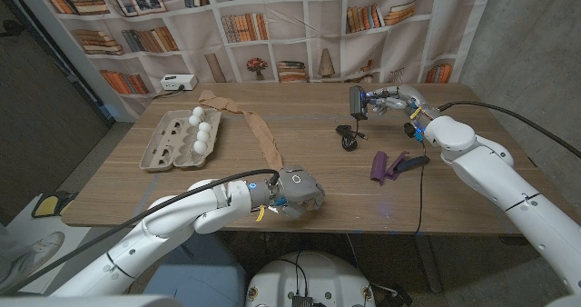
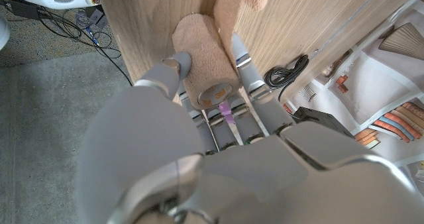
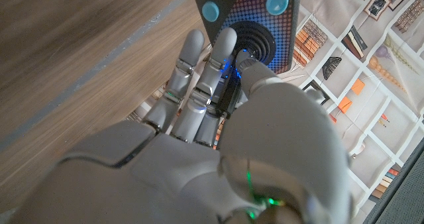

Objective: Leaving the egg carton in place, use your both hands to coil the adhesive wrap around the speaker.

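A tan adhesive wrap [image 1: 259, 136] is trailing unrolled across the table, its roll [image 2: 202, 65] between the left hand's fingers at the near edge. The dark speaker [image 1: 358, 102] is held up in the right hand, well apart. The grey egg carton [image 1: 179, 140] is lying open, holding white eggs [image 1: 201, 130].

A wooden worktop [image 1: 300, 175] carries several loose items. A coiled black cable [image 1: 348, 136] lies near its middle, and the same coil shows in the left wrist view [image 2: 286, 69]. Nearer the right side, a purple object [image 1: 381, 165] lies just beside a dark clip-like piece [image 1: 410, 162]; what they are cannot be told. A thin black cord [image 1: 421, 193] runs from there over the front edge. At the far left corner sits a small white device [image 1: 177, 83]. Behind the worktop hangs a backdrop printed with bookshelves [image 1: 272, 25].
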